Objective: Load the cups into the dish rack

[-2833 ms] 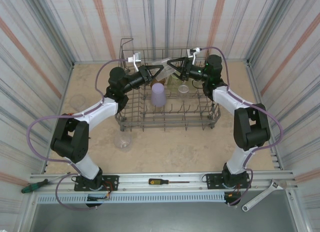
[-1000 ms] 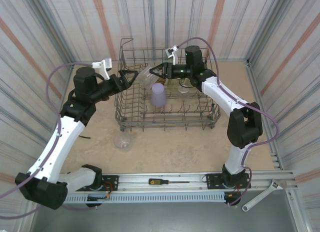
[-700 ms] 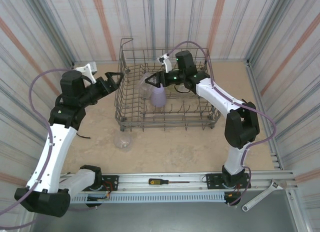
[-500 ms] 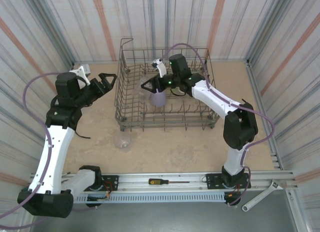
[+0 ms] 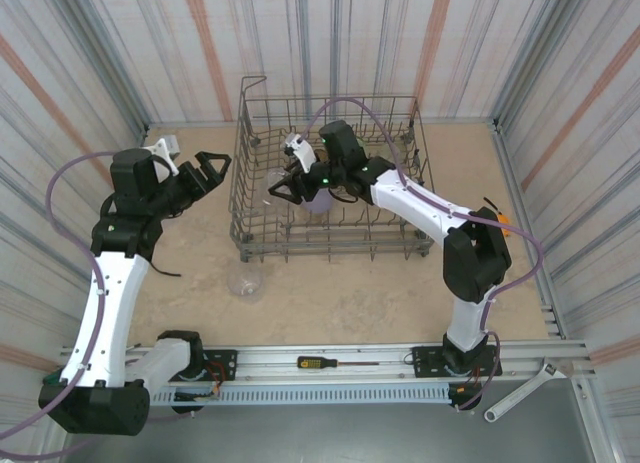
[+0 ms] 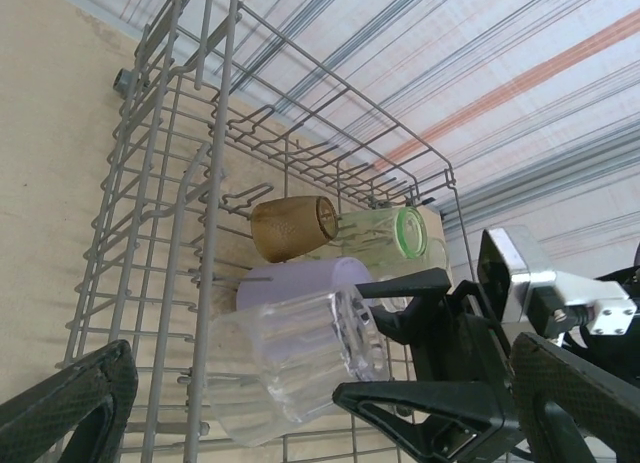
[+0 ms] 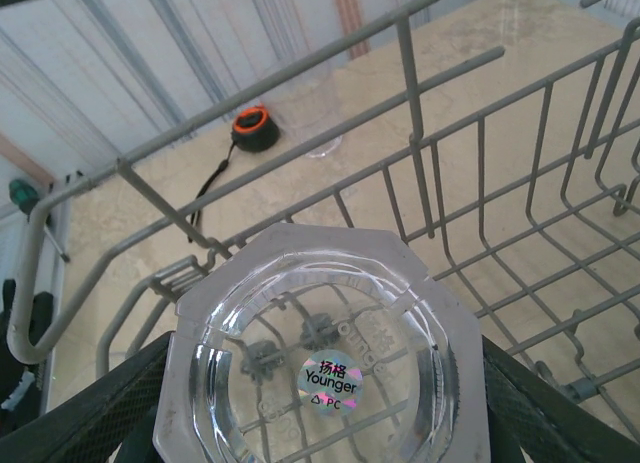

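Observation:
The dish rack (image 5: 338, 249) stands at the back of the table. My right gripper (image 5: 287, 184) reaches into its left part, shut on a clear cup (image 6: 290, 368) near the cup's base (image 7: 320, 373). That cup is tilted, its mouth pointing at the rack's left wall. Right behind it stands a lavender cup (image 6: 300, 281). An amber cup (image 6: 290, 226) and a pale green cup (image 6: 385, 233) stand further back. My left gripper (image 5: 212, 166) hangs open outside the rack's left wall, holding nothing. Another clear cup (image 5: 245, 280) stands on the table before the rack.
A clear cup (image 7: 315, 113) and a small orange round object (image 7: 253, 128) with a black cord sit on the table left of the rack. A screwdriver (image 5: 322, 363) and a wrench (image 5: 520, 393) lie on the near rail. Corrugated walls close in three sides.
My right gripper has carried the clear cup left and lower inside the rack. My left arm has drawn back left, out of the rack, its gripper now open.

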### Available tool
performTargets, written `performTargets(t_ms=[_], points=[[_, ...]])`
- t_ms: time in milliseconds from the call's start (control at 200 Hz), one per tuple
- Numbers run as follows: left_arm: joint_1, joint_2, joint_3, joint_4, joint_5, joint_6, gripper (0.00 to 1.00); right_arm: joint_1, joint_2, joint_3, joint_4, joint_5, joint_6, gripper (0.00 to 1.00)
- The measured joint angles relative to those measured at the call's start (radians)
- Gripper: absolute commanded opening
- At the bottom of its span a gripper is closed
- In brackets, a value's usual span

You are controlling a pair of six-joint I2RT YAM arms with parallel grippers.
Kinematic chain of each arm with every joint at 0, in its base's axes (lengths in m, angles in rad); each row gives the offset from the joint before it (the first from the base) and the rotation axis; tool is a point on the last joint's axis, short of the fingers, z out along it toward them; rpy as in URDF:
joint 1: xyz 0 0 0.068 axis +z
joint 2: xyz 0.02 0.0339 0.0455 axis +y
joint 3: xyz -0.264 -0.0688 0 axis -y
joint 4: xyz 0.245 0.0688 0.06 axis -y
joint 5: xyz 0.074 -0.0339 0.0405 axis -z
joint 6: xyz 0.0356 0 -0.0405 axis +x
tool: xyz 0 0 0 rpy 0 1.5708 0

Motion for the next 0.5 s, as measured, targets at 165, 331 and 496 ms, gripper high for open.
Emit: performTargets(t_ms=[165, 331, 496], points=[[0.013, 0.001, 0.000, 0.000, 0.005, 0.004, 0.99, 0.018, 0.005, -0.015, 0.015, 0.011, -0.031, 0.53], [0.020, 0.005, 0.000, 0.000, 0.012, 0.004, 0.99, 0.032, 0.008, -0.034, 0.041, 0.014, -0.049, 0.52], [0.027, 0.034, 0.012, -0.007, 0.027, 0.008, 0.99, 0.038, 0.021, -0.047, 0.078, 0.019, -0.052, 0.53]])
